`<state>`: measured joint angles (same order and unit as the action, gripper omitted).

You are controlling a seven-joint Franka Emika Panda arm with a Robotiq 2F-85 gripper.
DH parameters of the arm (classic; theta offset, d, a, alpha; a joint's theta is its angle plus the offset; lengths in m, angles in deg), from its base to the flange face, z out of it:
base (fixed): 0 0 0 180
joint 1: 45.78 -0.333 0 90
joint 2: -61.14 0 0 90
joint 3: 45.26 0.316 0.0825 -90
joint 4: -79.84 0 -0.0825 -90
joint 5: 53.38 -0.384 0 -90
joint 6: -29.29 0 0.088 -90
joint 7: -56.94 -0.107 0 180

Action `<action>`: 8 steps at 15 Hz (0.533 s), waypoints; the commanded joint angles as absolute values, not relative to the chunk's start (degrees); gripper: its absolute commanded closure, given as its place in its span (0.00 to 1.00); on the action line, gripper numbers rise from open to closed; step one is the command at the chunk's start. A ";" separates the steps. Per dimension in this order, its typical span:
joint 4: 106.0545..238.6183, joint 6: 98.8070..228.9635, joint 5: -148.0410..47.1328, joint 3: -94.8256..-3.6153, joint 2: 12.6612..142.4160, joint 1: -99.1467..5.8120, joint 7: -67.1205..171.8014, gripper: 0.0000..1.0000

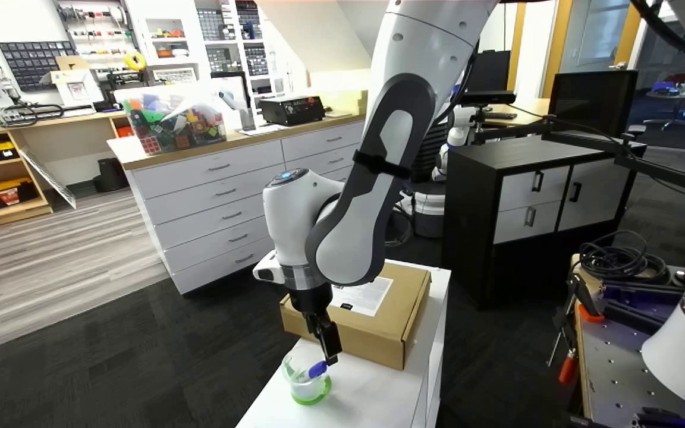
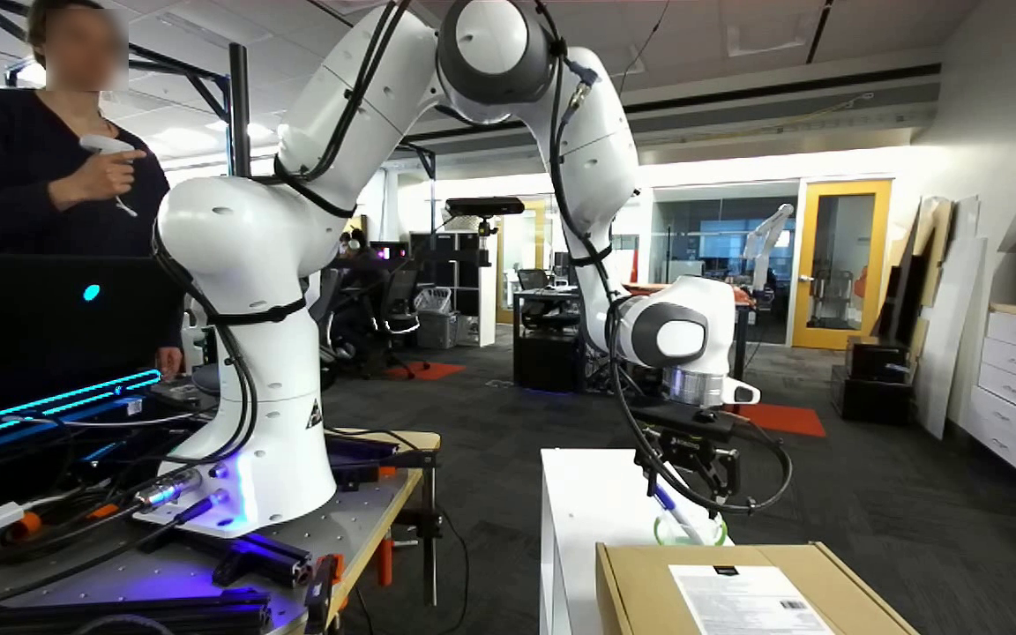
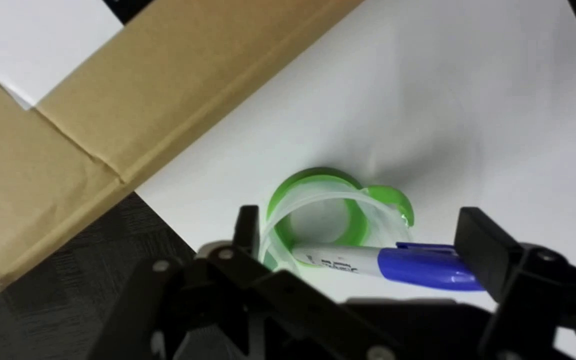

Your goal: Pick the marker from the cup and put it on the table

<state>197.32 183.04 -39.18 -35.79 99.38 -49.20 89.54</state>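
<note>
Since the marker point(image 3: 388, 264) is leaning in the cup point(image 1: 308, 390) with its blue cap point(image 3: 425, 270) poking out, from here I'd call it the grab step, nothing lifted yet. The gripper point(image 3: 363, 235) is spread wide, one finger point(image 3: 483, 245) right by the cap (can't tell if touching), so next it probably needs to straddle the cap, close, lift clear and lay it on the table point(image 1: 372, 386).

In an exterior view, ceiling lights point(image 2: 183, 139) glare upper left; in the wrist view, soft shadow point(image 3: 433, 162) greys the table point(image 3: 523, 165) mid-right.
</note>
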 commanded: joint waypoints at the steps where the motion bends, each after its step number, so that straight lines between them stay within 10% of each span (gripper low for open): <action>1: 196.07 180.89 -38.81 -35.74 99.84 -49.83 87.41 0.00; 8: 197.54 176.63 -39.84 -34.96 98.50 -50.47 83.91 0.00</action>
<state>197.21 179.77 -39.34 -35.30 99.81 -49.73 86.82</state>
